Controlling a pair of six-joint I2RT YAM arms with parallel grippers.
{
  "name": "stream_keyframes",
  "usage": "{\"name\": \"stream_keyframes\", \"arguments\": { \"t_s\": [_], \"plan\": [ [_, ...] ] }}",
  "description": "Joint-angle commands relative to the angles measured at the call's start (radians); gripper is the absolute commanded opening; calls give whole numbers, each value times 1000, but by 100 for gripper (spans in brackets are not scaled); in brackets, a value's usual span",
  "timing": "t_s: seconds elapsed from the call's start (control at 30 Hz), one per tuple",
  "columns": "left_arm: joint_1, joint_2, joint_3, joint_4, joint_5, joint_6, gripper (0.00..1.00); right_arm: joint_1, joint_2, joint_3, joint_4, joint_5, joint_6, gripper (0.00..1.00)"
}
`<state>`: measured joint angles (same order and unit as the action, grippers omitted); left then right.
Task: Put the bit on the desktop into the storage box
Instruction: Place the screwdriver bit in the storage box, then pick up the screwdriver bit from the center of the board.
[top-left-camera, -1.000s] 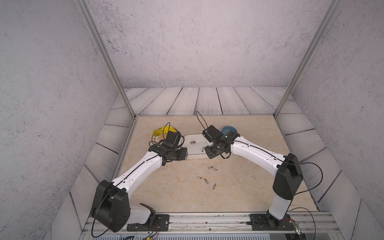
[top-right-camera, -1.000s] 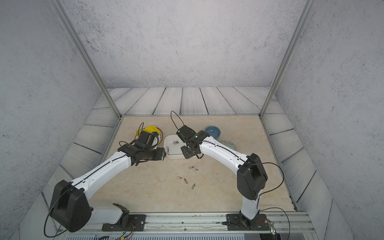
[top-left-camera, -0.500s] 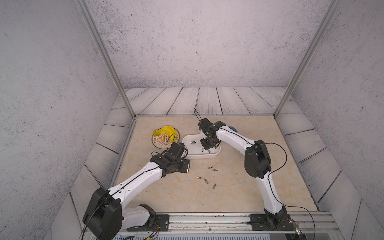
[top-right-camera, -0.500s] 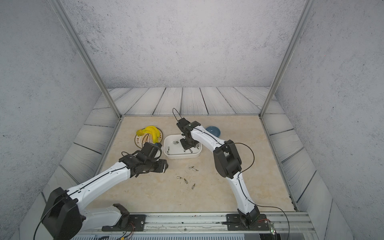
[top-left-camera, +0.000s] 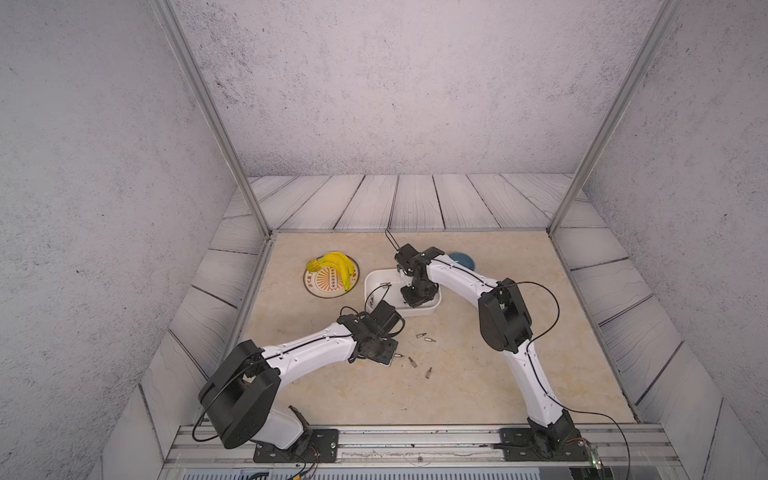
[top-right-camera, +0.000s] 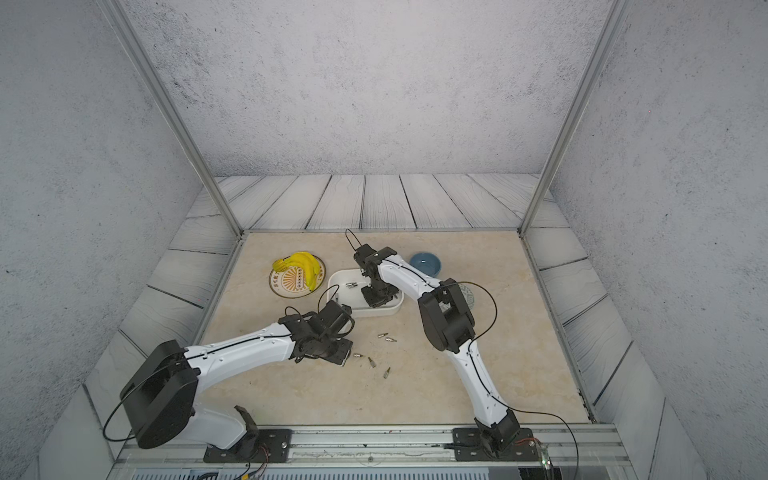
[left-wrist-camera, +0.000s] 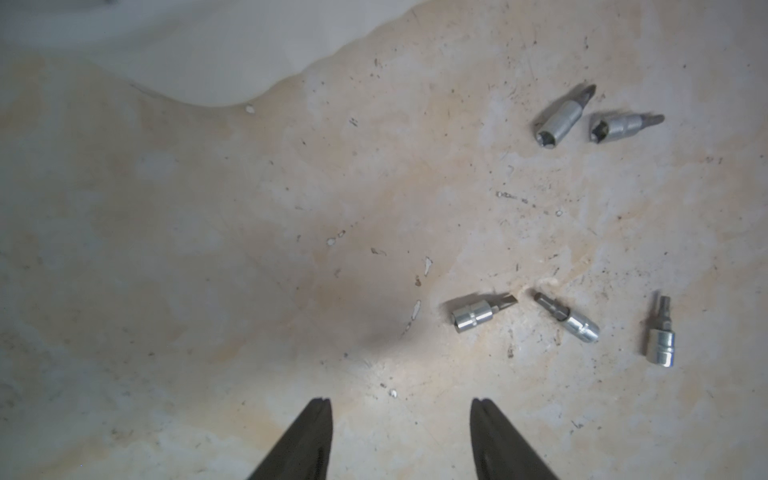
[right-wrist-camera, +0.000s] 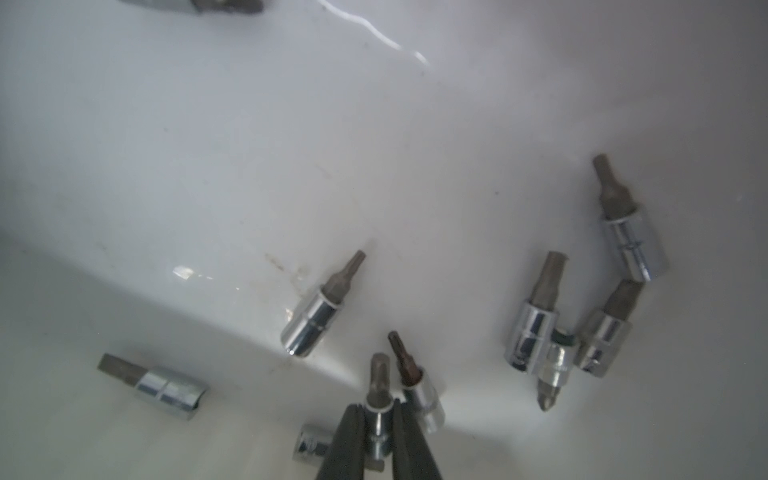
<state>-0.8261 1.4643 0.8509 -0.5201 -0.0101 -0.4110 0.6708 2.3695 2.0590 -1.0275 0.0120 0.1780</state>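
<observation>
Bits (left-wrist-camera: 482, 312) are lying loose on the desk (left-wrist-camera: 199, 257): five of them, all off to the right of the left fingers (left-wrist-camera: 305, 444), the nearest just beside them. Those fingers are standing well apart and holding nothing.

The box (top-left-camera: 415, 311) is sitting just beyond the left fingers, and the right fingers (right-wrist-camera: 347, 444) are reaching down inside it. They are opening slightly on both sides of one bit (right-wrist-camera: 379, 395), its chrome socket end still between them while its dark tip is pointing out past the fingertips. More bits are resting on the white box floor (right-wrist-camera: 374, 124) around the right fingers, four of them bunched together and touching.

A plate (top-left-camera: 320, 293) is carrying bananas (top-left-camera: 332, 264) beyond the left fingers. Its printed emblem is ringed with writing too small to read. A blue bowl (top-right-camera: 424, 264) is sitting beyond the right arm (top-left-camera: 457, 276).

That arm is arching over the box with its wrist bent downward. The left arm (top-left-camera: 307, 353) is stretching low across the desk, its wrist pointing down at the surface.
</observation>
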Motion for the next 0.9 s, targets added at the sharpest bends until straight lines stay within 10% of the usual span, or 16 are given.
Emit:
{"name": "stream_keyframes", "arguments": {
  "t_s": [0.0, 0.87],
  "plan": [
    [-14, 25, 39, -18, -31, 32, 58, -5, 13, 18, -11, -2, -8, 26],
    [-82, 203, 143, -67, -22, 95, 55, -232, -484, -138, 8, 16, -6, 44]
  ]
}}
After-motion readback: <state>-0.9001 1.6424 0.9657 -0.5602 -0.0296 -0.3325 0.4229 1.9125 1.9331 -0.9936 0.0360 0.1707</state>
